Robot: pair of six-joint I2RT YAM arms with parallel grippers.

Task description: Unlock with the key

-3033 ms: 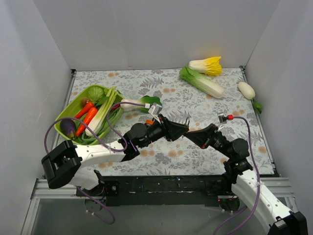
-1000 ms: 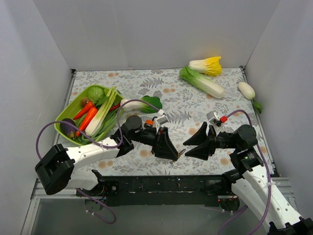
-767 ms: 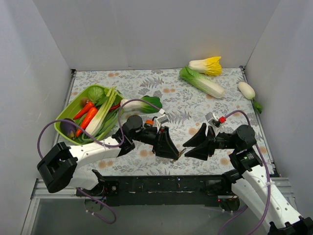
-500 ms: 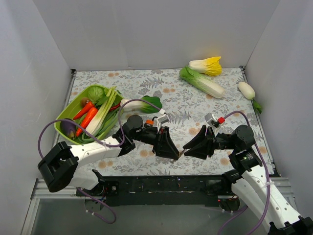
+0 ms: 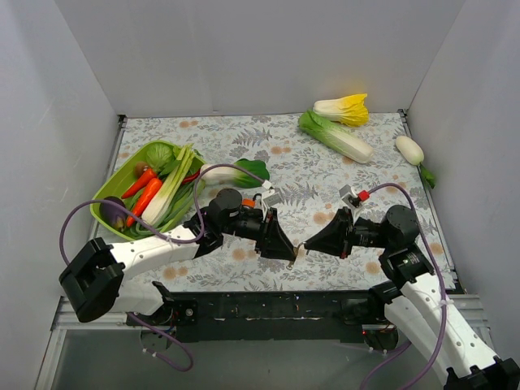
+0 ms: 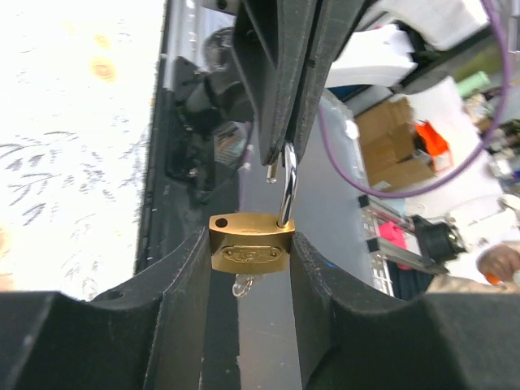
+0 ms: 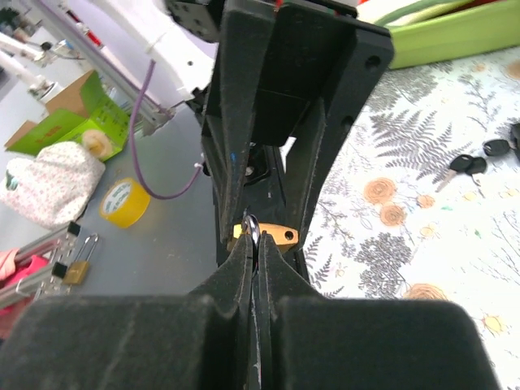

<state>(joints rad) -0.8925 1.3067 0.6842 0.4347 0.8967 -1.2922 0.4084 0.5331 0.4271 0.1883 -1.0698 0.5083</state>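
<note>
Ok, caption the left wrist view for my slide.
Left gripper clamps a brass padlock while the right gripper pinches its opened shackle.

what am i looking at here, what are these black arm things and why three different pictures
Two robot arms bolted to a table, each ending in a two-finger gripper. The wide picture looks down from above; the other two come from cameras on each wrist. The left gripper clamps a brass padlock, and the right gripper pinches its shackle, which has one end free. Keys lie on the table. Also there: a green basket of vegetables, a green cabbage, a yellow cabbage and a white radish.
</note>
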